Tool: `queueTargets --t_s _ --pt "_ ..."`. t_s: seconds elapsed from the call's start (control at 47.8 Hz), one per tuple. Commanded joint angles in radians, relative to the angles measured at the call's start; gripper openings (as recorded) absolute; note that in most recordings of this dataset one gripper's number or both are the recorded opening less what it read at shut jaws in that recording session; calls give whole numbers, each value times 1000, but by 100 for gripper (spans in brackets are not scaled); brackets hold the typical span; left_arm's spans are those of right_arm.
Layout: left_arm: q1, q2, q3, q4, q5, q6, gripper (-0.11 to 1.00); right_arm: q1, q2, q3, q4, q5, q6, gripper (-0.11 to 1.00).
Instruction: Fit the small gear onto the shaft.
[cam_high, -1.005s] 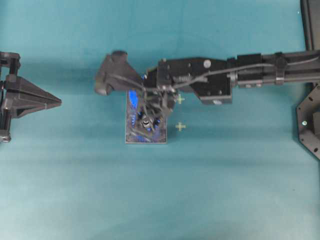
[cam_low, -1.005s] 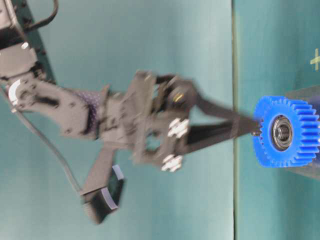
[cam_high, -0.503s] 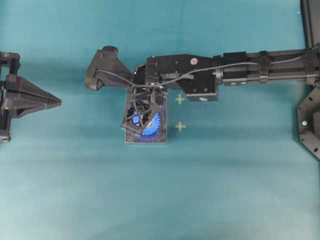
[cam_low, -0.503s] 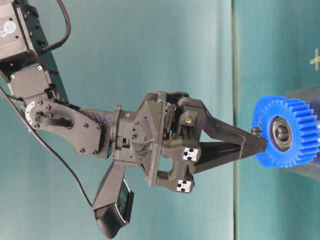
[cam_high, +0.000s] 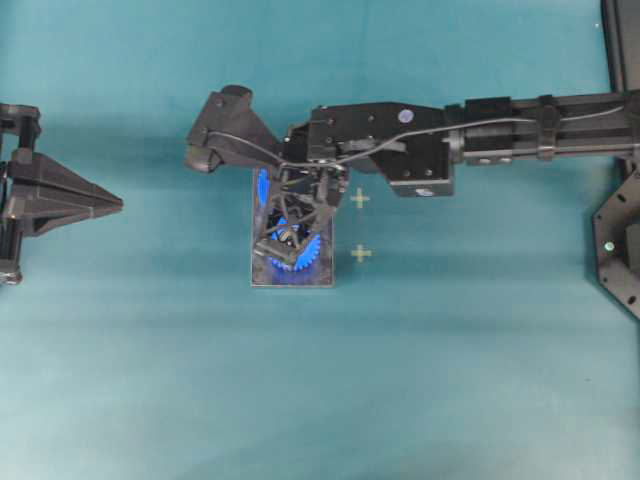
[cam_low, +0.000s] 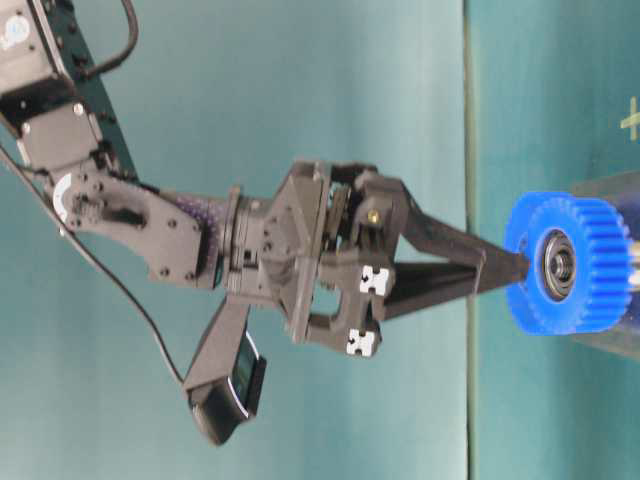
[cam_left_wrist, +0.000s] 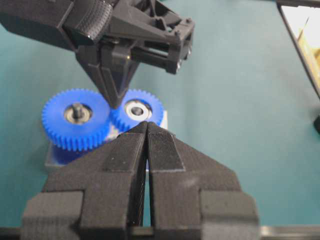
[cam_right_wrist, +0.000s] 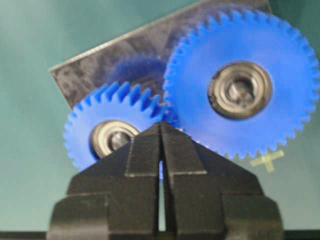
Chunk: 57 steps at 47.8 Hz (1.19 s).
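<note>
The small gear (cam_right_wrist: 107, 131) sits on the grey plate (cam_right_wrist: 95, 80), just beside the larger gear (cam_right_wrist: 242, 87), their teeth meeting. Its silver bearing hub faces up; whether the shaft passes through it cannot be told, though most of the hub is in plain view. The right end effector (cam_right_wrist: 161, 127) points down at the small gear with its fingers pressed together, gripping nothing, the tips at the gear's toothed rim next to the hub. In the left wrist view the same fingertips come down between the two gears. The left end effector (cam_left_wrist: 146, 127) is also pressed together and holds nothing; seen from overhead it hangs well apart from the plate, over the teal worktop (cam_high: 450, 380).
</note>
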Motion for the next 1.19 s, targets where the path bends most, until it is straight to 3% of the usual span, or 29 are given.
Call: queueTargets --t_s 0.0,0.251,0.461,0.628,0.921,1.173 --pt "-2 3 -25 3 -8 -3 0 -2 -3 41 -2 8 21 1" --pt "-3 2 -21 3 -8 -3 0 81 -83 69 0 26 109 0" --pt "-2 2 -20 3 -9 -3 0 84 -115 43 -23 23 143 0" --pt "-2 2 -21 3 -9 -3 0 69 -109 5 -55 20 137 0" --pt "-2 2 -23 3 -8 -3 0 25 -37 -28 -57 -63 112 0" --pt "-2 2 -32 3 -8 -3 0 15 -15 -14 -54 -58 103 0"
